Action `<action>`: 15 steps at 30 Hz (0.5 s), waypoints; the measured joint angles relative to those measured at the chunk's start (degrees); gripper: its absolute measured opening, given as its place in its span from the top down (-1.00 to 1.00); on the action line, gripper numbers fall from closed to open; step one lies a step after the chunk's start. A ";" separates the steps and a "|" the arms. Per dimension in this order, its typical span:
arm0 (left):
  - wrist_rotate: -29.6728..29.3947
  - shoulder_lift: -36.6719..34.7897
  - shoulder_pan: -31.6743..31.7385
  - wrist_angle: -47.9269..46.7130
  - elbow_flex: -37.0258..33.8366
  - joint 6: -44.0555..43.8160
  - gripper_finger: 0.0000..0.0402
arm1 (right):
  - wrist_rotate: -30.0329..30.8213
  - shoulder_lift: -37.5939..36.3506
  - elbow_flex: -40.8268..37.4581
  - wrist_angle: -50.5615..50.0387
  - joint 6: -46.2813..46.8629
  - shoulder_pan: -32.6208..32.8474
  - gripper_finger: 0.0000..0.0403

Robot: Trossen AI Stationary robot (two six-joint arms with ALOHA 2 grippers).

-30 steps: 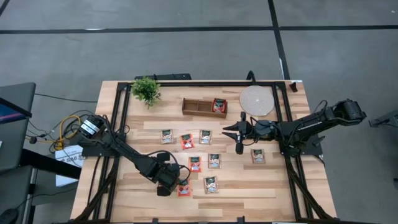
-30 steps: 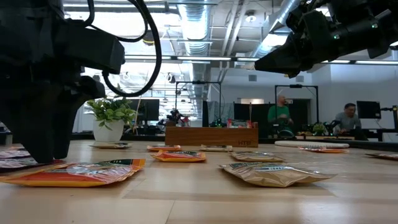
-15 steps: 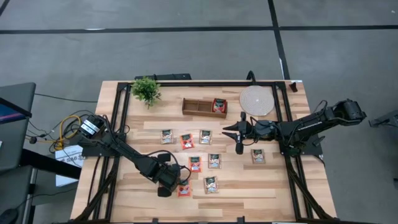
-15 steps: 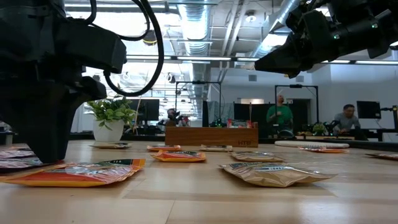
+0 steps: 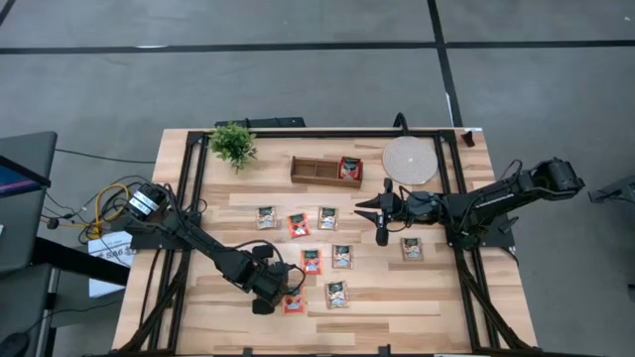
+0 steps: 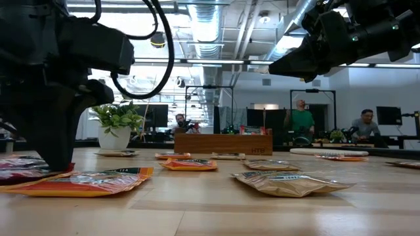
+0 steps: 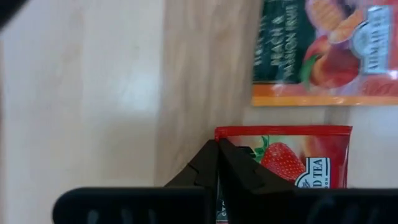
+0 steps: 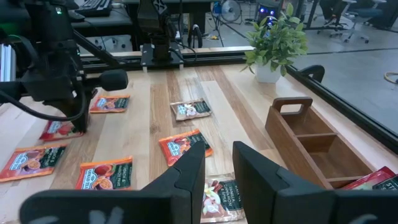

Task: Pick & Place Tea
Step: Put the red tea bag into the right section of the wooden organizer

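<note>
Several flat tea sachets (image 5: 327, 218) lie spread on the wooden table, and one stands in the brown tray (image 5: 317, 171). My left gripper (image 5: 278, 296) points steeply down at the near left, shut on a red strawberry sachet (image 7: 292, 162). That sachet lies flat, with an orange sachet (image 7: 323, 50) just beyond it. My right gripper (image 5: 382, 213) hovers level above the table's right middle. It is open (image 8: 217, 168) with nothing between its fingers. My left gripper's fingertips (image 7: 233, 165) come together on the red sachet's corner (image 7: 225, 133), where its far edge meets a side edge. They come from above, slanting steeply down. One finger is over the sachet and the other over bare wood beside it. The sachet lies flat on the table.
A round pale disc (image 5: 409, 161) sits at the far right and a potted plant (image 5: 233, 144) at the far left. One sachet (image 5: 412, 248) lies alone near the right rail. People sit in the room beyond the table (image 6: 298, 121).
My left gripper has shut while staying in place over the red sachet. In the low view its dark fingers have drawn together. The right arm and the sachets have kept still.
</note>
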 joint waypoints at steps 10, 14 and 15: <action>-6.49 -0.11 0.00 -18.57 10.23 1.37 1.00 | -1.35 0.01 0.02 1.30 1.90 0.00 0.63; -12.57 -0.16 0.00 -26.77 16.46 3.70 1.00 | -3.42 0.01 0.02 1.75 1.95 0.02 0.63; -14.27 -0.16 0.00 -28.28 17.86 4.64 1.00 | -3.52 0.01 0.02 2.10 1.95 0.02 0.63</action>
